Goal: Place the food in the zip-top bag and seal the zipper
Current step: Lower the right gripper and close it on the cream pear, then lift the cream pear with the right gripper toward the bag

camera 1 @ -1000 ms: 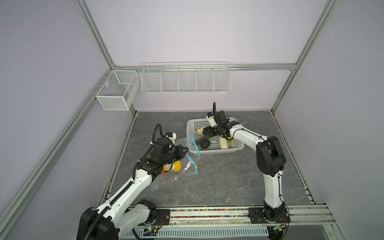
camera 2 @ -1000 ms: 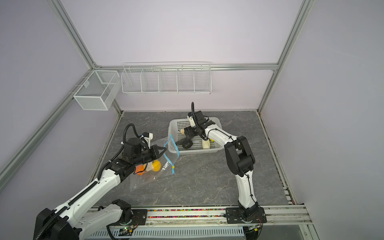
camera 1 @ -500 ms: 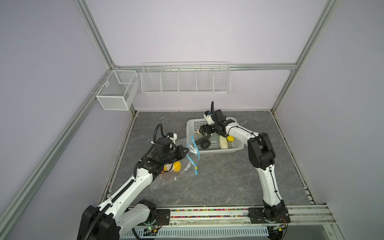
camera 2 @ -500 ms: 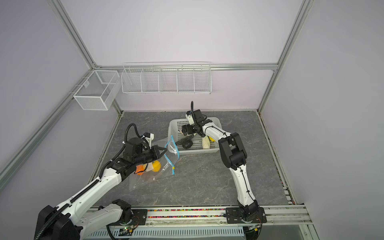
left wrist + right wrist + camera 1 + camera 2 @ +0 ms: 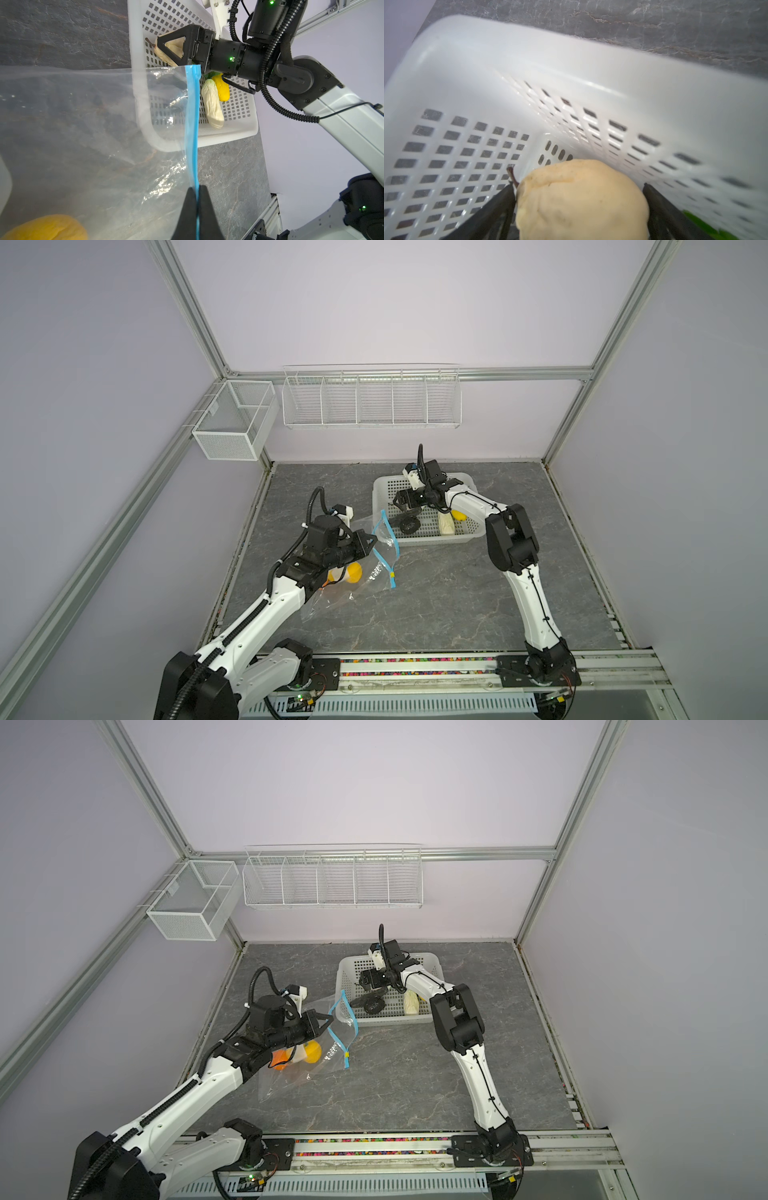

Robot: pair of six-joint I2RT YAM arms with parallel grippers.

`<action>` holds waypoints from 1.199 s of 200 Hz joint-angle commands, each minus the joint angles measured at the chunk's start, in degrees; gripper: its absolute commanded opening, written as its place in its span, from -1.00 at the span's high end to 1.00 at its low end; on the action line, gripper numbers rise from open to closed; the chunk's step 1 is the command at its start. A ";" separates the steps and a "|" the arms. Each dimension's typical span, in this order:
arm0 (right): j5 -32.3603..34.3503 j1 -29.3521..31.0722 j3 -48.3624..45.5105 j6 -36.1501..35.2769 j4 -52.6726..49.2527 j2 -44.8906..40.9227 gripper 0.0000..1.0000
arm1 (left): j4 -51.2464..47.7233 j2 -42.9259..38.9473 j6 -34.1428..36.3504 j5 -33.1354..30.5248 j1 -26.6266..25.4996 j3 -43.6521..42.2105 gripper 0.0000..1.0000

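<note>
The clear zip-top bag [image 5: 376, 572] lies on the left of the table, its mouth lifted toward the basket. My left gripper [image 5: 374, 537] [image 5: 196, 188] is shut on the blue zipper [image 5: 192, 124] strip; a yellow slider tab [image 5: 392, 573] sits lower on it. Yellow food [image 5: 354, 572] and orange food [image 5: 280, 1058] lie inside the bag. My right gripper [image 5: 397, 502] [image 5: 577, 186] is open inside the white basket [image 5: 432, 540], one finger on either side of a pear [image 5: 579, 203]. A white leafy piece [image 5: 445, 526], a yellow piece [image 5: 458, 515] and dark pieces [image 5: 410, 526] lie in the basket.
The basket's near left corner touches the bag's mouth [image 5: 166, 108]. One white wire basket hangs on the back wall, another on the left wall. The arms' base rail [image 5: 415, 668] runs along the front edge.
My right arm has swung a little to the left inside the basket and its jaws have widened slightly. My left gripper holds the zipper strip in the same place.
</note>
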 commanded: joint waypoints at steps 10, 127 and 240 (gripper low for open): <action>-1.49 -0.51 1.65 1.03 -1.03 1.79 -0.90 | 2.02 -0.93 0.27 -1.21 -0.08 -1.07 1.00; -1.75 -0.81 1.25 4.59 0.17 0.10 -0.55 | 3.21 -0.15 0.65 0.01 0.50 -0.88 1.00; 1.46 -0.98 -1.98 3.49 1.75 -6.63 -0.33 | 2.78 -0.34 -0.02 0.01 0.50 -0.35 1.00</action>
